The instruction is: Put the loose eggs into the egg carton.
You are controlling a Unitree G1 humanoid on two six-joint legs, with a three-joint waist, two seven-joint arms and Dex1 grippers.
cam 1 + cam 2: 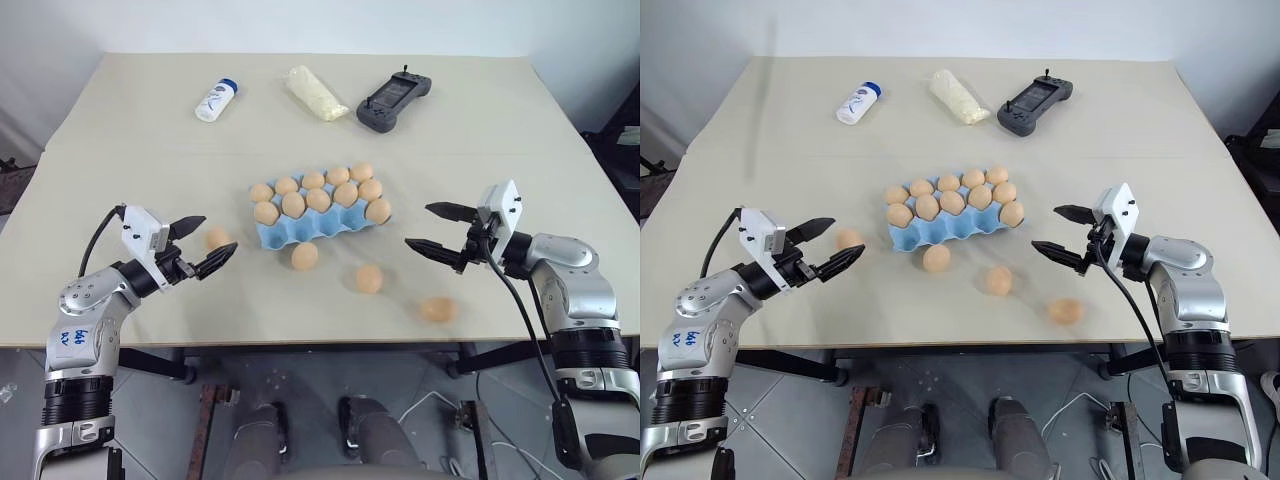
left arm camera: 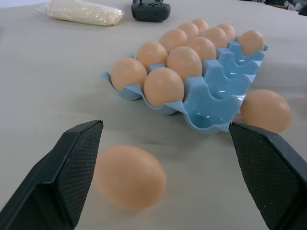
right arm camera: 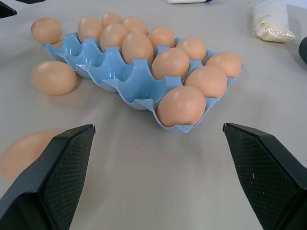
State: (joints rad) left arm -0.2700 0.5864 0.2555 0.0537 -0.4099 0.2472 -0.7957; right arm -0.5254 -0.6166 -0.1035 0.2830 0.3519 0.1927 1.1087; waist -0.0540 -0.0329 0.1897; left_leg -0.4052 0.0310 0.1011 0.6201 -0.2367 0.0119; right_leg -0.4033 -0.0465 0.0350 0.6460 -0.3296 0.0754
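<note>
Light blue moulded egg carton (image 1: 300, 232) sits mid-desk, back two rows full of tan-orange eggs, near row mostly empty cups. Four loose smooth tan-orange eggs lie on the beige desk (image 1: 120, 140): one (image 1: 217, 238) just left of the carton, near the left tool (image 1: 202, 245); one (image 1: 304, 256) just in front of the carton; one (image 1: 369, 278) further out; one (image 1: 437, 309) near the front edge, below the right tool (image 1: 433, 228). Both tools hover wide open, empty, pointing inward. Step in hand looks like first pick: left tool takes the nearest egg. Straddle its short axis, close gently so it doesn't squirt or roll, lift clear, lower into an empty front cup without nudging the carton.
</note>
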